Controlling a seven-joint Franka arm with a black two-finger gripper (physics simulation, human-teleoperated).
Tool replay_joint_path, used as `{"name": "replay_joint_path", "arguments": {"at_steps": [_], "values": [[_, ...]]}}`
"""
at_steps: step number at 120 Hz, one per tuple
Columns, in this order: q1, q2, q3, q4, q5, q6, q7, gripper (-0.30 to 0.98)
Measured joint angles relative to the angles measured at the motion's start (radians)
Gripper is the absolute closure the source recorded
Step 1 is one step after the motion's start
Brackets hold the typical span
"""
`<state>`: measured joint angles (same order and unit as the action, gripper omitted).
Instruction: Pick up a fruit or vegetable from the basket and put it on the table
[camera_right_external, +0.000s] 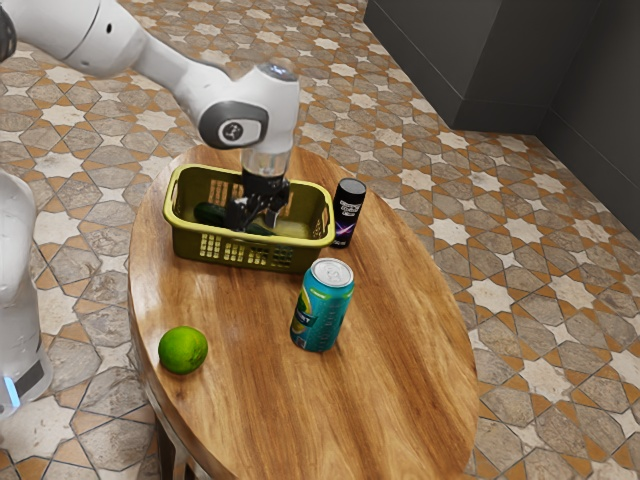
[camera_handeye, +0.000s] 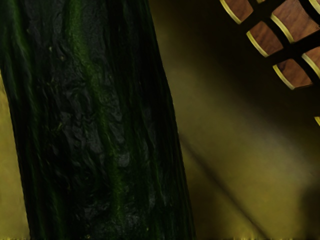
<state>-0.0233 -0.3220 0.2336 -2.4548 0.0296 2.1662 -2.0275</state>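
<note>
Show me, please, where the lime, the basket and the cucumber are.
Lime (camera_right_external: 183, 350): exterior view, middle of its skin.
Basket (camera_right_external: 187, 242): exterior view, its near wall.
Cucumber (camera_handeye: 100, 120): wrist view, middle of its side.

A cucumber (camera_handeye: 100, 125) – dark green, ridged – lies in the olive-green basket (camera_right_external: 187, 243).

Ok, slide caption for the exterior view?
Claw in the green basket at a cucumber; lime and can on the table.

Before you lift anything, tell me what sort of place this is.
Probably a home kitchen or dining area, rendered in simulation: a wooden table on patterned floor tiles, with a lime, a drink can and a basket holding a cucumber.
</note>
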Motion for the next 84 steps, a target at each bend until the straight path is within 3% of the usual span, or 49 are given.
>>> {"name": "replay_joint_path", "arguments": {"at_steps": [84], "values": [[0.039, -0.029, -0.027, -0.044, -0.016, 0.016, 0.000, 0.05]]}}
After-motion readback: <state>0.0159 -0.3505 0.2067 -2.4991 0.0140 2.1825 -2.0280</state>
